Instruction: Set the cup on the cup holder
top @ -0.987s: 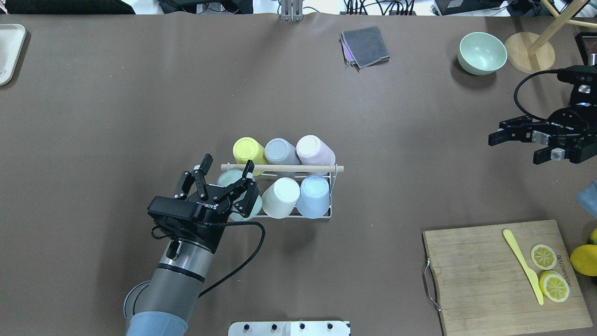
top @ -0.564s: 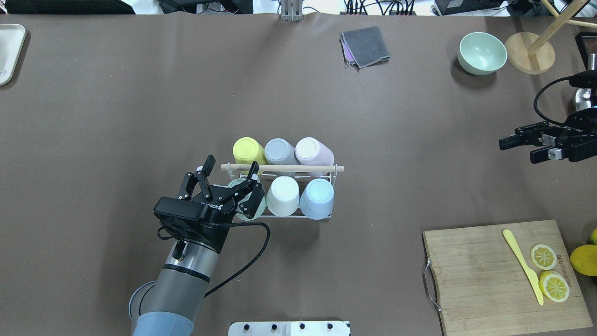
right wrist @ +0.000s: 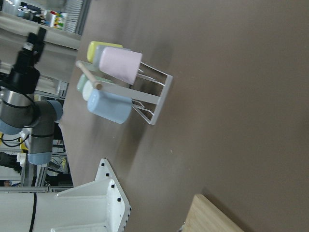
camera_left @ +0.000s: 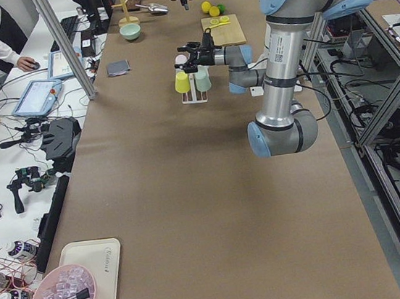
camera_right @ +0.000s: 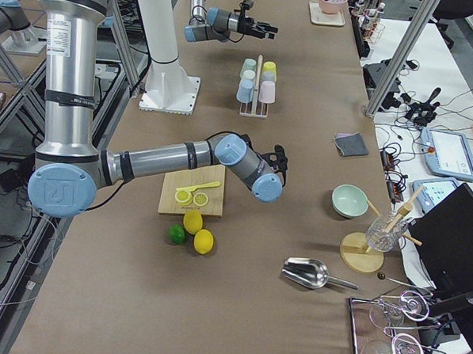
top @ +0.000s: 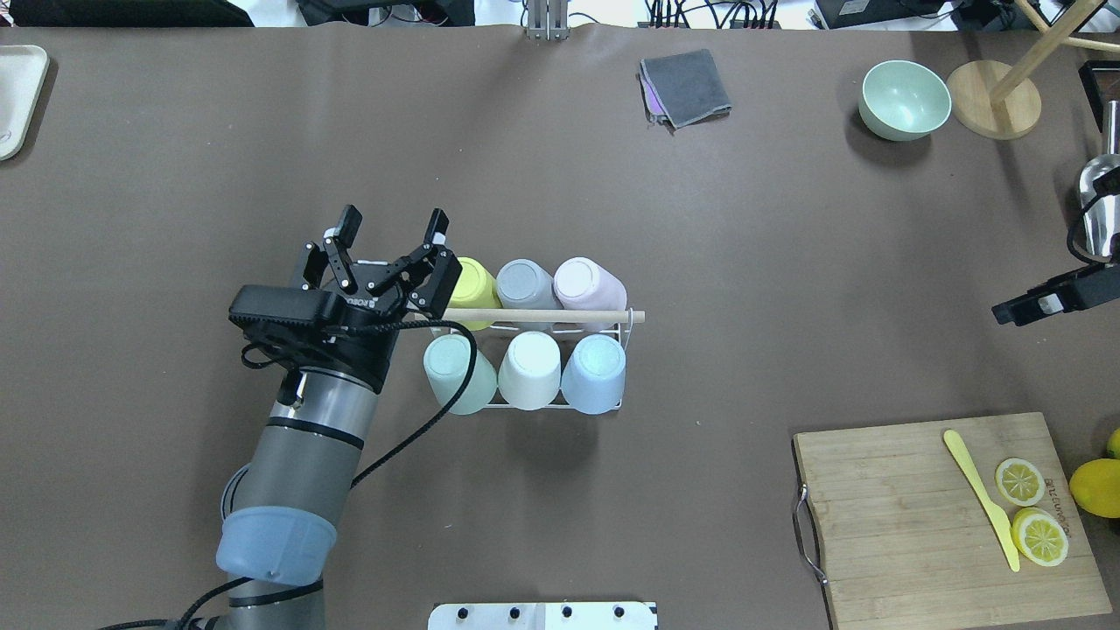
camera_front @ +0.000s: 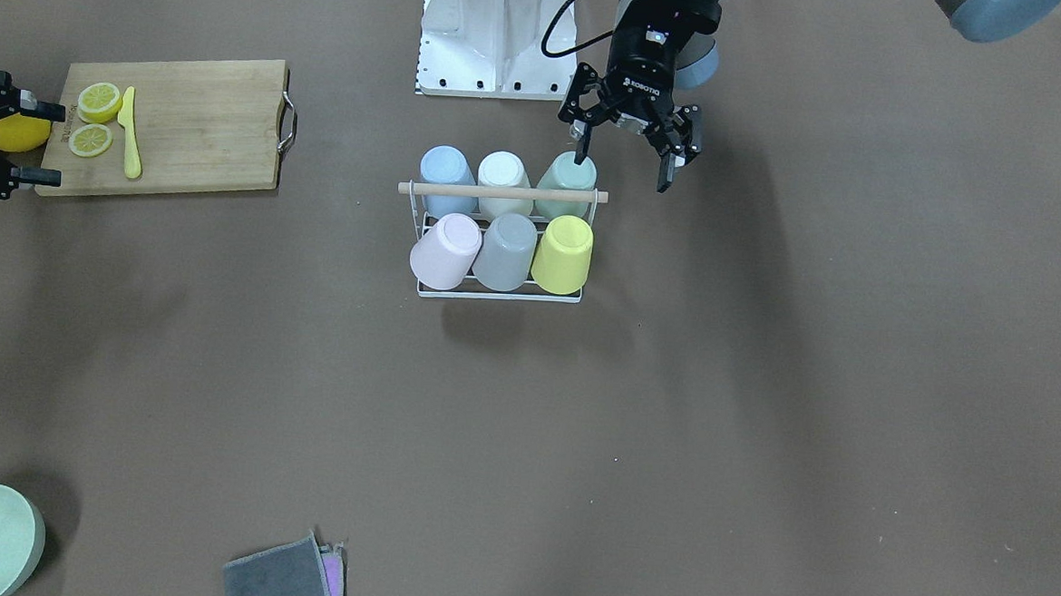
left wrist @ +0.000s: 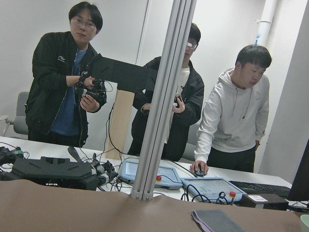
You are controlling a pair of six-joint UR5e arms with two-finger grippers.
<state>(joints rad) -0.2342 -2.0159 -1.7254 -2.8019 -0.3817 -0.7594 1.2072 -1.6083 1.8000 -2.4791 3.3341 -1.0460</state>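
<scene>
Change, left arm: a second ago the left gripper [top: 394, 224] straddled the mint green cup [top: 449, 374] at the cup holder [top: 542, 316]. It has since lifted off and now hangs over the holder's end on the robot's left, by the yellow cup [top: 472, 280].
Left pincer: fingers spread wide, nothing between them.
Change, right arm: the right gripper [camera_front: 44, 143] has drawn farther from the cup holder, toward the table edge on the robot's right.
Right pincer: fingers apart, empty.
Task cup: the mint green cup rests bottom-up on the cup holder, at the robot's-left end of the row nearer the robot.
Cups, counted: six, all on the cup holder. The nearer row has mint green, a white cup [top: 529, 369] and a light blue cup [top: 595, 372]. The farther row has yellow, a grey cup [top: 523, 282] and a pink cup [top: 588, 280].
Other things, counted: one wooden cutting board [top: 919, 525], well to the robot's right of the cup holder. It carries two lemon slices [top: 1019, 480] and one yellow knife [top: 980, 494]. One pale green bowl [top: 904, 98] and one folded grey cloth [top: 687, 86] lie beyond the cup holder.
Surface: a table [top: 262, 157] with a plain brown covering.
Room: three people [left wrist: 231, 111] stand past the table's far edge, behind an aluminium post [left wrist: 161, 96].
</scene>
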